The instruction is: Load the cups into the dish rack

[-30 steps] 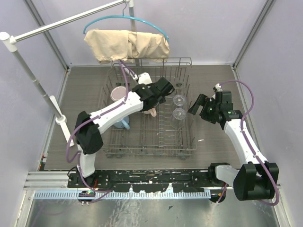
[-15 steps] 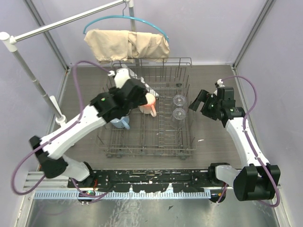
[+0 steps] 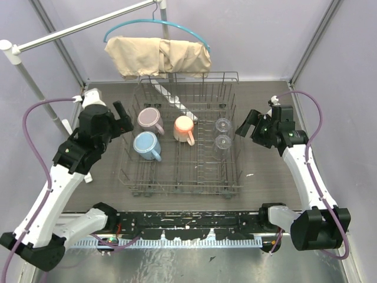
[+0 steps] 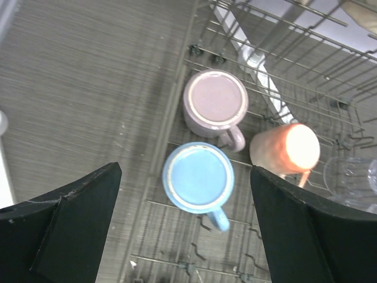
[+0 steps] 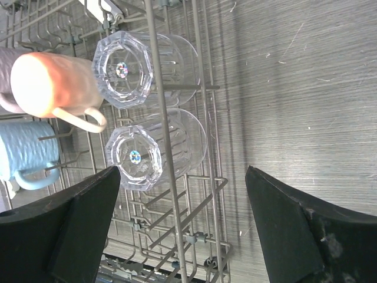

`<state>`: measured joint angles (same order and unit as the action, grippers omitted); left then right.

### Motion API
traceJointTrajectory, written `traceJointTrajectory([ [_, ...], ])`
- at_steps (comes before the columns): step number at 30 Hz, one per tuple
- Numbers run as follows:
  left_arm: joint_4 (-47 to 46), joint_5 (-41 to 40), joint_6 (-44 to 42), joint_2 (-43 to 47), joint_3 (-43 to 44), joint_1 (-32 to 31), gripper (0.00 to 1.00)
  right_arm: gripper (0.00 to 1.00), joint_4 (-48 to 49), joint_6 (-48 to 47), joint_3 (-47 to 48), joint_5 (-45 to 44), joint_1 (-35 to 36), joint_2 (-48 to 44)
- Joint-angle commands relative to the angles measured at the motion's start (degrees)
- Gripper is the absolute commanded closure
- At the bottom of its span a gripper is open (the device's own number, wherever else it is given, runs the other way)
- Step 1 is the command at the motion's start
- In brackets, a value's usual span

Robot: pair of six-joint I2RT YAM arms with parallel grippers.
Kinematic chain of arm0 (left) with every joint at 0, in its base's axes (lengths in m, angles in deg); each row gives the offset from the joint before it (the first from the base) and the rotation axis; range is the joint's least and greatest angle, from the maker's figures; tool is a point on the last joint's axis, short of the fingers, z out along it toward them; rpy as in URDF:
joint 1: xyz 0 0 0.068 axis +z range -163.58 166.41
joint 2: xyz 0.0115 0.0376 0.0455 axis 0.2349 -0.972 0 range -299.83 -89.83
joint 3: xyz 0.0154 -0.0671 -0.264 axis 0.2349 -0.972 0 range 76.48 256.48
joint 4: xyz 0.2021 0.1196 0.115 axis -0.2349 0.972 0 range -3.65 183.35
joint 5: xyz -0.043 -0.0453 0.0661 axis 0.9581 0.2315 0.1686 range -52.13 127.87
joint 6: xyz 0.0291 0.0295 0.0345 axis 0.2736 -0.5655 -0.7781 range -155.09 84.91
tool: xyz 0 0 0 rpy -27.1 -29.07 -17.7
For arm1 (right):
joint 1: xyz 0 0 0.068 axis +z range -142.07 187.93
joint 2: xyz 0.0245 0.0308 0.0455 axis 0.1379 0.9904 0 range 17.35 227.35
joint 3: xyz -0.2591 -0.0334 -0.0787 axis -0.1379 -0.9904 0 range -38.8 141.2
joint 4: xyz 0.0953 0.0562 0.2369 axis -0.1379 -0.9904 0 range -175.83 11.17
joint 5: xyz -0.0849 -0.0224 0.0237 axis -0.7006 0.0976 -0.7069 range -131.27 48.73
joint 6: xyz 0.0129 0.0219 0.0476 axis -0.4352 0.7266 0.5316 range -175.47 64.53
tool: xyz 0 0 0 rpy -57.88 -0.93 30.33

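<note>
I see a mauve-pink mug (image 3: 150, 119), peach-orange mug (image 3: 184, 127), light blue mug (image 3: 145, 144), clear tumblers (image 3: 222, 124), grey wire rack (image 3: 177, 184), grey-streaked bench (image 3: 271, 171).

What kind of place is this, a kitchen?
Probably a robot test cell, not a kitchen: plain walls enclose a table, a left arm and a right arm are bolted at its edge, and a dish rack sits on it.

Robotics lab test cell: a wire dish rack (image 3: 177, 186) on a grey tabletop (image 3: 265, 183), boxed in by plain lavender wall panels (image 3: 265, 35). In front of the rack, a left arm (image 3: 53, 188) and a right arm (image 3: 300, 171) bolted to a metal rail (image 3: 188, 227); behind it, a beige cloth (image 3: 159, 56) on a hanger (image 3: 177, 25).
</note>
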<state>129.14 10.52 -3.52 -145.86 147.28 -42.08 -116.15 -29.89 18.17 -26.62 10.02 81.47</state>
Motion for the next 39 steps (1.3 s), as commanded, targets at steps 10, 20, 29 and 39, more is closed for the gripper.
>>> traceJointTrajectory([
  [10,-8.71,23.10,-12.64,-4.01,-4.52,24.83,0.02,0.00,0.67,-1.19,2.85,2.88,2.98,-2.09],
  [20,-10.57,30.25,-16.12,-15.44,-4.18,34.37,0.02,0.00,1.79,-2.04,0.03,3.66,5.38,-2.54],
  [29,-37.96,40.14,-17.03,-14.17,-24.57,40.17,0.02,0.00,2.28,-2.82,-1.13,3.46,7.87,-1.93],
  [39,-70.84,41.43,-17.70,-16.28,-44.03,41.65,0.02,0.00,2.45,-3.75,-2.88,2.55,9.87,-1.84],
])
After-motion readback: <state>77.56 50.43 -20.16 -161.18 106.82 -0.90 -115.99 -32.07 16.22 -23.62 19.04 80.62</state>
